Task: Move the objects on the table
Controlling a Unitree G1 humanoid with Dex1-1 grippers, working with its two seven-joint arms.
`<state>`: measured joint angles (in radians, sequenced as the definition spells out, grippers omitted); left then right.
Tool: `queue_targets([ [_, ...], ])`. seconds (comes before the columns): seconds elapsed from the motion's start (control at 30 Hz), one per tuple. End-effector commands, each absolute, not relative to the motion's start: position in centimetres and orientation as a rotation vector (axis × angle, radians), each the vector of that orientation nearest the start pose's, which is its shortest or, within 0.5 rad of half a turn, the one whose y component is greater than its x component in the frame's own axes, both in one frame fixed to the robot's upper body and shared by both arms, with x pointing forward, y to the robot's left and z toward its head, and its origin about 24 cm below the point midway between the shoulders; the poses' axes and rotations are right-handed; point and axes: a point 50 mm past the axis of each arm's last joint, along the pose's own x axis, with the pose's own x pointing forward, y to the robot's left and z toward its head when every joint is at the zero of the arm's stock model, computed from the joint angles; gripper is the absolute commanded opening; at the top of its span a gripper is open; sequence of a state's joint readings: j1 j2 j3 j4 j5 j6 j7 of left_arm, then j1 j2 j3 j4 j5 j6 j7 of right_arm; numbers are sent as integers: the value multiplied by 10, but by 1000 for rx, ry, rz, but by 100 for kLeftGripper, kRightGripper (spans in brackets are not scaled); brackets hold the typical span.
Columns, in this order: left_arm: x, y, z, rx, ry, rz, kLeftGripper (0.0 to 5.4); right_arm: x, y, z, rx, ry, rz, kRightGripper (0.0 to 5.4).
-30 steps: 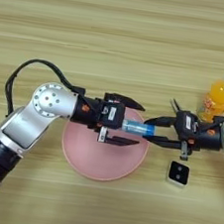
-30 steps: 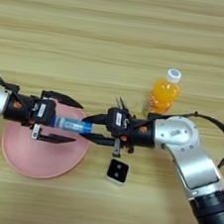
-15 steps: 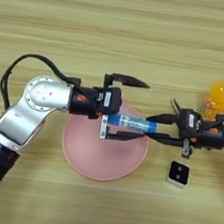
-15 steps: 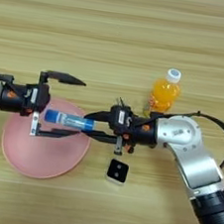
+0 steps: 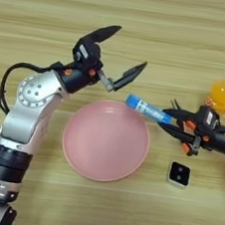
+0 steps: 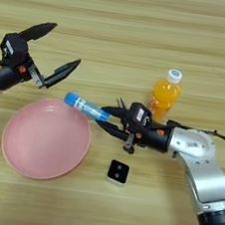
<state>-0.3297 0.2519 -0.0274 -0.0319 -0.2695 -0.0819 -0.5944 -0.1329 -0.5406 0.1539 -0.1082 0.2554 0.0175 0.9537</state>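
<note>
Right gripper (image 6: 111,118) reached in from the right, fingers clamped on the blue-and-white tube (image 6: 87,107), which stuck out past its tips over the round pink plate's (image 5: 106,140) rim. Left gripper (image 5: 126,53) was raised beyond the plate, fingers spread wide, holding nothing. Small black square block (image 6: 118,172) sat below the right gripper, orange drink bottle (image 6: 164,95) behind it. Right eye view showed the right forearm; left eye view showed the left arm.

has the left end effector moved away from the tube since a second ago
Yes. The left end effector has lifted off the blue-and-white tube and pulled back toward the table's far side, now beyond the pink plate, fingers open.
</note>
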Motion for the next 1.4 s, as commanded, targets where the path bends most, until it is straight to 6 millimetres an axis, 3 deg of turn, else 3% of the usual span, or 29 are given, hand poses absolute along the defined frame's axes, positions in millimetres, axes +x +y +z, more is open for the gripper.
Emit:
queue_targets([
  [0.03, 301, 155, 132, 140, -430, -410, 540, 246, -164, 78, -352, 70, 1054, 140],
  [0.2, 306, 171, 108, 75, -370, -154, 540, 248, -165, 64, -336, 143, 975, 140],
  [0.4, 306, 184, 87, 63, -326, 7, 540, 248, -165, 50, -326, 220, 929, 140],
  [0.57, 306, 187, 75, 54, -303, 49, 540, 247, -162, 38, -328, 287, 913, 140],
  [0.97, 308, 186, 76, 62, -329, 47, 540, 247, -163, 29, -340, 344, 907, 140],
  [1.13, 308, 186, 77, 65, -337, 45, 540, 249, -163, 34, -344, 329, 903, 207],
  [1.4, 308, 187, 78, 53, -347, 48, 540, 250, -157, 68, -327, 179, 913, 278],
])
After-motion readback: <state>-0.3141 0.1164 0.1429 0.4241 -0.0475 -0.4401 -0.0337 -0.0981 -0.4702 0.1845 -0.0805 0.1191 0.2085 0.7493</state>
